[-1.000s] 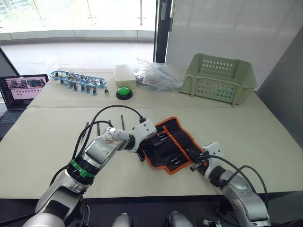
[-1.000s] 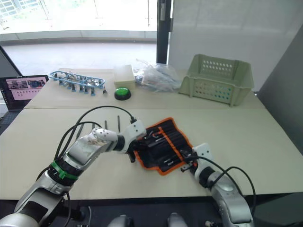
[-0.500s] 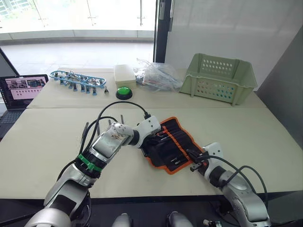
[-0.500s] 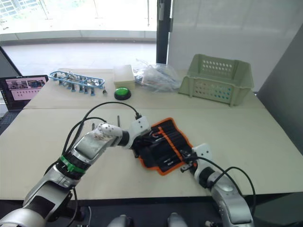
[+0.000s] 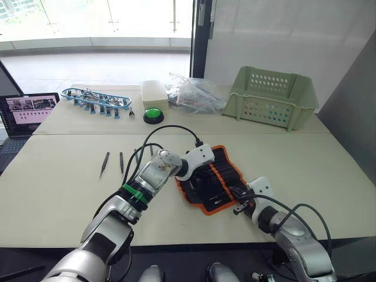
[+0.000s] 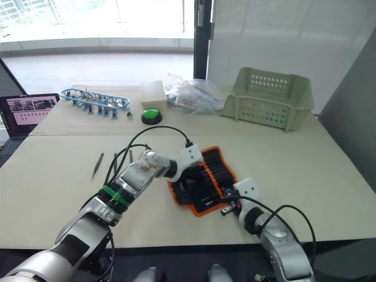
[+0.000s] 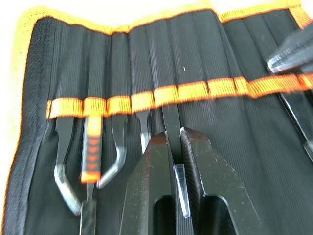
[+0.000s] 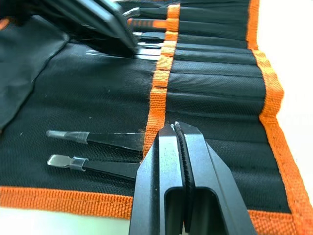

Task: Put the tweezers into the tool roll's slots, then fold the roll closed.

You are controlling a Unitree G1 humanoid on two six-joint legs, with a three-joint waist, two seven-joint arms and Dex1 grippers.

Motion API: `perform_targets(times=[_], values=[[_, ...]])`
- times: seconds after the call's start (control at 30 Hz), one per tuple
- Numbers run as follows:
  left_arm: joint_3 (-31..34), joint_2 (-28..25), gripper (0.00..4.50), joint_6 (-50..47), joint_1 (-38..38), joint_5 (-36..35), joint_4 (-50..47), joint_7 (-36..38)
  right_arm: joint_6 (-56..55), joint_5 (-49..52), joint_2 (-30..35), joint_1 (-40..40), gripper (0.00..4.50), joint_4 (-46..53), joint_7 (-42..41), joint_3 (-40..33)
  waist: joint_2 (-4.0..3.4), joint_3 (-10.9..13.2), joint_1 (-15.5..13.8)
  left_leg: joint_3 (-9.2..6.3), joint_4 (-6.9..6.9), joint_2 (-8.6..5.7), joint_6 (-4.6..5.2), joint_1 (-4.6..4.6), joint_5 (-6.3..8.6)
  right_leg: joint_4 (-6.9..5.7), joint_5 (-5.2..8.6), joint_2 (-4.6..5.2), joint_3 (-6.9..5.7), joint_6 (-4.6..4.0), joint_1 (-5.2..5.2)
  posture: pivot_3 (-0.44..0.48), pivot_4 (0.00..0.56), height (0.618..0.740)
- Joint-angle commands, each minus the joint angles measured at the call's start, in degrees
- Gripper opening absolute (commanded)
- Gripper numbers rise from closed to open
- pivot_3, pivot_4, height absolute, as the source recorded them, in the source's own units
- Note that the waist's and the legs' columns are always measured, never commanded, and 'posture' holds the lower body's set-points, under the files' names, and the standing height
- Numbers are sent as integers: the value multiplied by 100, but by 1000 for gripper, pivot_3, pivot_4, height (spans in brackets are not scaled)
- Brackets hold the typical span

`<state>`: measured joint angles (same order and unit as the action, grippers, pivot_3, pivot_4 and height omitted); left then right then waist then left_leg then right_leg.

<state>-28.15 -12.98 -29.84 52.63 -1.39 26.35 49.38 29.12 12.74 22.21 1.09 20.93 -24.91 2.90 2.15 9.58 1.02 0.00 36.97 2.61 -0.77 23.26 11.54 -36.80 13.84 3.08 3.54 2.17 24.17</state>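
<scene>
Tweezers point(image 7: 172, 128) sit pinched in the left gripper point(image 7: 175, 139) at a tool roll point(image 5: 226, 170) slot; at the roll's 4 o'clock, the right gripper point(image 8: 176, 129) is closed, empty.

Tool roll point(image 7: 205, 63) is ribbed matt black cloth.

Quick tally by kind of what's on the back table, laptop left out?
Rack: 1
Box: 1
Button: 1
Bag: 1
Basket: 1
Total: 5
</scene>
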Motion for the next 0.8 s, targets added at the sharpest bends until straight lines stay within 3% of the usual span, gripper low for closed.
perform_targets(times=[0.03, 0.33, 0.43, 0.57, 0.77, 0.8], values=[[158, 253, 0, 511, 279, 139, 502, -86, 481, -61, 31, 189, 18, -58, -71, 424, 1, -1, -1, 0, 0, 0, 0, 0, 0, 0, 0, 0, 0, 0, 0, 0, 150, 724], [515, 380, 0, 1206, 366, 296, 1229, -146, 622, -135, 14, 212, 18, 58, -62, 454, 9, -14, -18, -1, 10, -3, 0, -5, 0, 1, -2, 0, 3, 8, -13, 0, 150, 724], [741, 237, 1174, 1193, 324, 184, 1004, -95, 687, -194, 7, 215, 0, 74, 10, 436, 9, -13, 14, -1, 14, -3, 0, -2, 0, 0, -4, -1, 6, 10, -9, 0, 150, 724], [1398, -407, 2512, 696, -123, -320, -387, 247, 832, -284, -22, 155, 0, 64, 158, 450, 7, -15, 128, -1, 2, 5, 0, -3, 0, -5, -4, -12, 15, 8, 0, 0, 150, 724], [2622, -1321, 4446, -862, -1394, -1191, -2514, 55, 938, -295, -56, 91, 0, 21, 218, 471, 3, -19, 155, -2, -1, 16, 0, -12, 0, -7, -4, -21, 19, 3, -6, 0, 150, 724], [2832, -1475, 4482, -1012, -1677, -1249, -2806, -48, 932, -296, -48, 88, 0, 5, 212, 476, 4, -20, 149, -1, -1, 16, 0, -14, 0, -8, -4, -20, 21, 3, -8, 0, 150, 724]])
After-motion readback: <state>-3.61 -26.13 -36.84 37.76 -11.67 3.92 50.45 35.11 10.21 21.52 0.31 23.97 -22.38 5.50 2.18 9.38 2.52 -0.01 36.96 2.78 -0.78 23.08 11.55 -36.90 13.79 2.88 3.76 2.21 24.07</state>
